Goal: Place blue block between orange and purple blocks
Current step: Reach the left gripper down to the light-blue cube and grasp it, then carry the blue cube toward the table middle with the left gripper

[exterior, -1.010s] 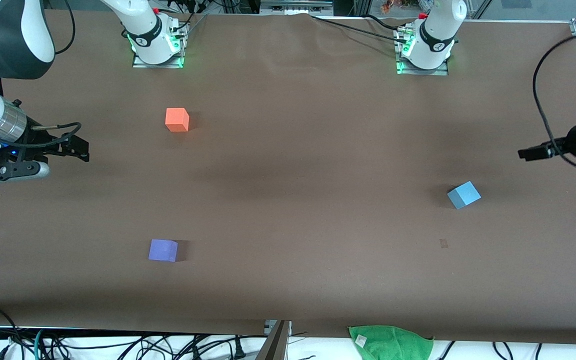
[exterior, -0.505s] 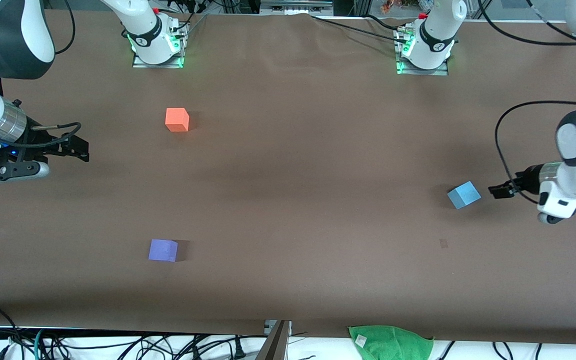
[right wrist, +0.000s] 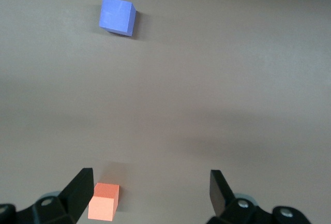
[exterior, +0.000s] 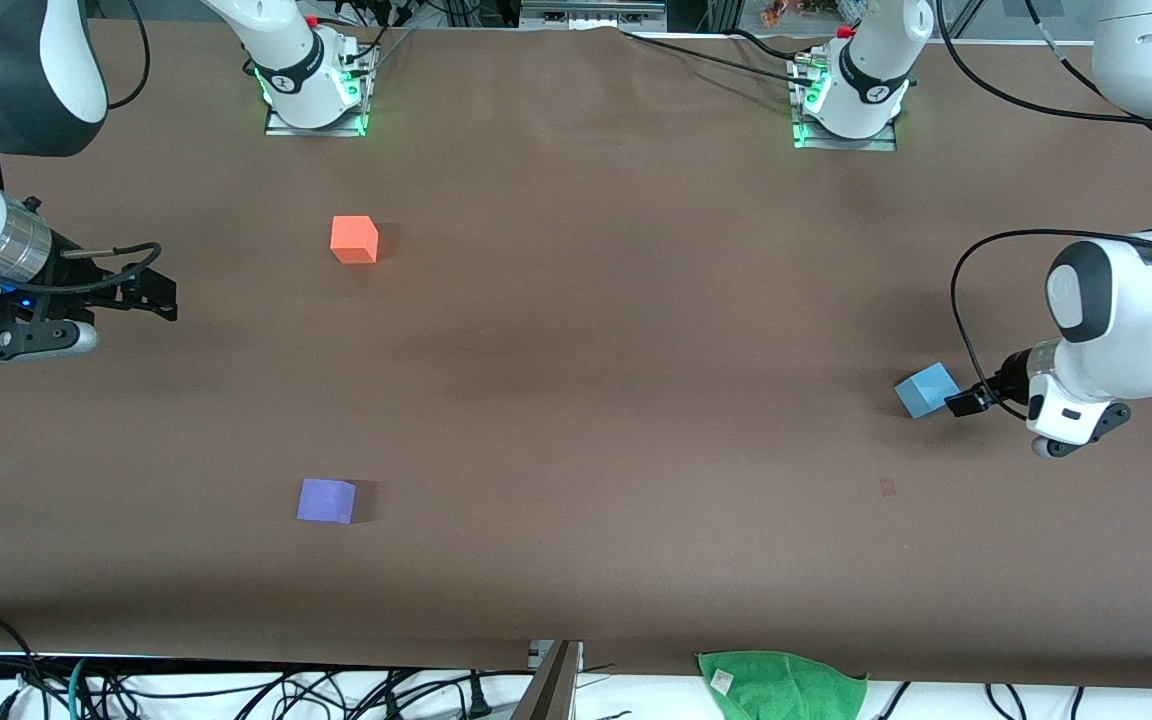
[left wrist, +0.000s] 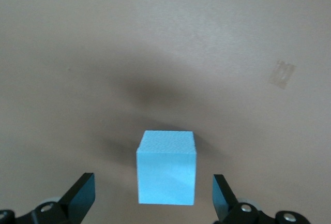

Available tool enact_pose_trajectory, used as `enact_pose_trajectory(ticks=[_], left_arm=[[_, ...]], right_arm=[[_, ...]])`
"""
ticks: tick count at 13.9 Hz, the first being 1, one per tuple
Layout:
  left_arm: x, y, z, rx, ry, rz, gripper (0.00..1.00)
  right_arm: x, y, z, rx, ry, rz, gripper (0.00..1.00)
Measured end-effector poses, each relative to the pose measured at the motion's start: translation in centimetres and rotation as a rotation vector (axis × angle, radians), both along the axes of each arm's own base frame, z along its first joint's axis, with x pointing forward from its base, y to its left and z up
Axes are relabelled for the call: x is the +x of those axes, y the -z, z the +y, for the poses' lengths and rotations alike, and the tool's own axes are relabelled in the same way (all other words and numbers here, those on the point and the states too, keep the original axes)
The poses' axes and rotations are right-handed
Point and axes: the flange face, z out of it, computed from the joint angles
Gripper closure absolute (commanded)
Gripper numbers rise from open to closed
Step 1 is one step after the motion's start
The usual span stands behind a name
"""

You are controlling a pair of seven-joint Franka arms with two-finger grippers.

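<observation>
At the right arm's end of the table we see the right gripper (exterior: 161, 297) held above the brown table (exterior: 596, 330), its jaws spread apart with nothing between them; this arm waits. The orange block (exterior: 354, 240) sits toward the right arm's end, not far from that arm's base. The purple block (exterior: 326, 500) lies nearer to the front camera than the orange one, well apart from it, with bare tabletop between the two. A green cloth (exterior: 781, 684) hangs at the table's edge closest to the camera. The blue block (exterior: 927, 389) rests on the table toward the left arm's end, well apart from both other cubes. Just beside it we find the left gripper (exterior: 966, 402), low over the table; in the left wrist view its fingers (left wrist: 81, 197) stand apart, flanking the blue block (left wrist: 166, 167) without touching it.
</observation>
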Motion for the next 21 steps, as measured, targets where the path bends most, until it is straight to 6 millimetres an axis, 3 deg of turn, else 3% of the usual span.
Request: enact_pose_trajectory(ticks=[5,10,13,15,17,19,21], left_arm=[[-2.3,4.4,-1.1,0.011,0.005,-0.058,0.00],[-3.1,5.4,-1.2,0.015,0.004,-0.077,0.00],[-4.2,6.9,-1.2,0.024,0.001,-0.139,0.32],[-4.5,7.3,-1.2,0.025,0.001,-0.144,0.52],[-4.5,7.2,-1.2,0.026,0.001,-0.148,0.56],[-4.1,6.7,-1.3,0.026,0.003,-0.159,0.55],[-2.8,5.4,-3.0,0.015,0.029,-0.193,0.54]], right_arm=[[0.2,-2.1,0.1,0.002,-0.001,-0.030,0.01],[-0.1,-1.8,0.2,0.000,-0.002,0.001,0.01],[-0.1,-1.2,0.6,0.015,0.003,0.029,0.01],[-0.1,-0.8,2.4,0.025,0.044,0.035,0.01],[-0.3,-0.6,4.2,0.021,0.071,0.036,0.01],[-0.3,-0.6,4.4,0.021,0.079,0.036,0.01],[-0.2,-0.6,4.0,0.020,0.086,0.036,0.01]])
